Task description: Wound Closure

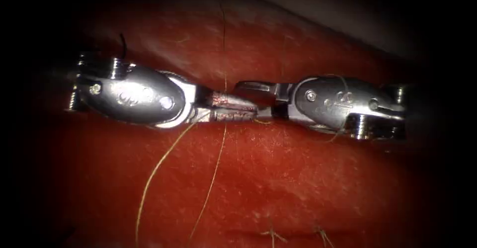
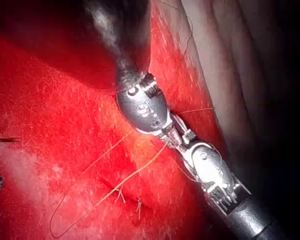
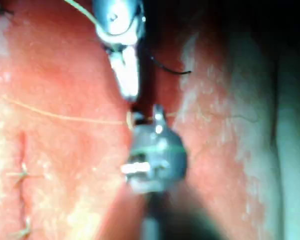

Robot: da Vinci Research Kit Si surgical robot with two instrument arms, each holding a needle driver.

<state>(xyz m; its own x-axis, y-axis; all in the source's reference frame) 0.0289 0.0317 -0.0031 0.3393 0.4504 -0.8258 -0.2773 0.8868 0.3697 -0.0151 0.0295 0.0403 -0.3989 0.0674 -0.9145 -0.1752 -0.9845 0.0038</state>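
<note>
the left end effector point(image 1: 233, 107) lies nearly closed, tip to tip with the right end effector point(image 1: 256, 95), whose jaws stand apart. thin yellowish thread point(image 1: 213, 173) meets them at the tips; whether either has hold of it i cannot tell. from there the thread runs in loose strands over the red tissue point(image 1: 308, 183). earlier stitches point(image 2: 121, 194) sit nearby. i can't make out the needle.

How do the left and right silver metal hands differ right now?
The left silver metal hand enters from the picture's left, the right silver metal hand from its right. The left hand's jaws look shut on the thin yellow thread; the right hand's look parted, holding nothing. Both meet tip to tip above the red tissue.
</note>
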